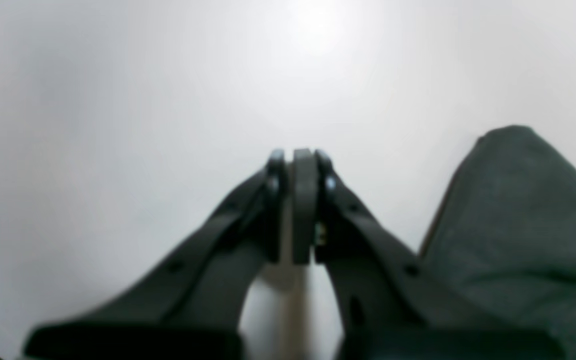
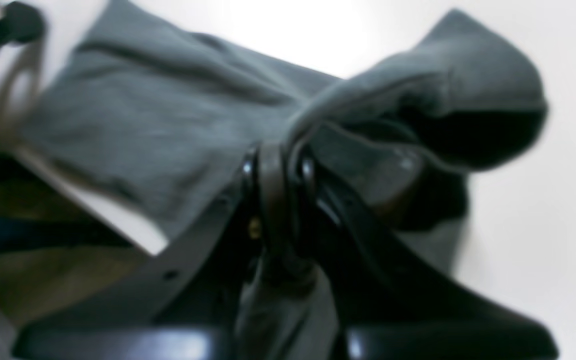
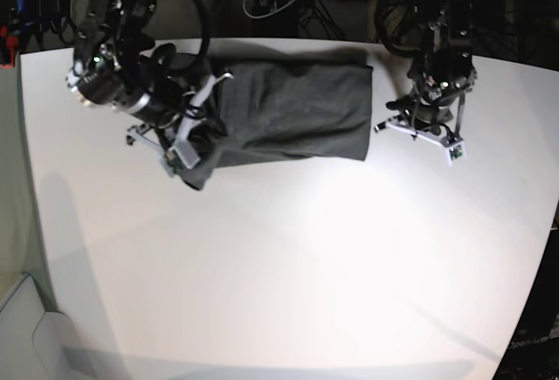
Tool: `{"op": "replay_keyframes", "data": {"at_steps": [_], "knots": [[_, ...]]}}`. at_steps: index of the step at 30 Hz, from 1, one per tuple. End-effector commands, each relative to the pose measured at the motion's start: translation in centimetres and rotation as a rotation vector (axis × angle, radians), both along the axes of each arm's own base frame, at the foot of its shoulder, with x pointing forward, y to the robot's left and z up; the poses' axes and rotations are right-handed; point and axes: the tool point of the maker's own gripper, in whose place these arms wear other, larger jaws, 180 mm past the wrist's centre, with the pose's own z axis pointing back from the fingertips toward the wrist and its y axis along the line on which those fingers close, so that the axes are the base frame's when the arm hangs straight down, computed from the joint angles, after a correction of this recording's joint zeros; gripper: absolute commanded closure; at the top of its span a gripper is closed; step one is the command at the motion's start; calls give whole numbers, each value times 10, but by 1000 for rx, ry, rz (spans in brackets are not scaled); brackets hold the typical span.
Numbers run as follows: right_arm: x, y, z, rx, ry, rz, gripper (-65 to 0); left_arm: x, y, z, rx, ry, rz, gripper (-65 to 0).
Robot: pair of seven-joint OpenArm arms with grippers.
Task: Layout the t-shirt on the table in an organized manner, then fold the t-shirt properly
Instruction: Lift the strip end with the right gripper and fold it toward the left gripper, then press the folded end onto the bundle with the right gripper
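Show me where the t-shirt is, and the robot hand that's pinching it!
t-shirt (image 3: 297,109): base view, middle of the flat grey cloth.
right gripper (image 2: 279,165): right wrist view, the tips, shut on a fold of the cloth.

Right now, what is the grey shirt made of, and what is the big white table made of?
The t-shirt looks like soft knit cloth, probably cotton: matte, slightly flecked grey, and it bunches into limp folds where the right gripper pinches it. The table looks hard and smooth, maybe laminate or painted board; it shows a soft glare from the light. Exact material is unclear.
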Motion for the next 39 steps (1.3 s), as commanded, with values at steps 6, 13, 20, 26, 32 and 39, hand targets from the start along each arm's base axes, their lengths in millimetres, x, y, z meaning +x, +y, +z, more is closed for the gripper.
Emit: {"op": "replay_keyframes", "data": {"at_steps": [6,13,20,26,32,39], "knots": [[8,68,38,112,-115,170,0,-11,-9,-2,-42,51,-14,-38],[-9,125,26,188,-64,327,0,-1,-10,31,-29,-45,-27,-38],[-16,151,10,227,-8,387,0,-22,37,53,24,-88,92,-38],[-18,166,11,253,3,415,0,-67,99,48,102,-29,250,-38],[-16,179,-4,264,45,446,0,-103,128,45,145,22,326,-38],[-8,183,-9,295,49,434,0,-112,131,47,157,28,334,-38]]}}
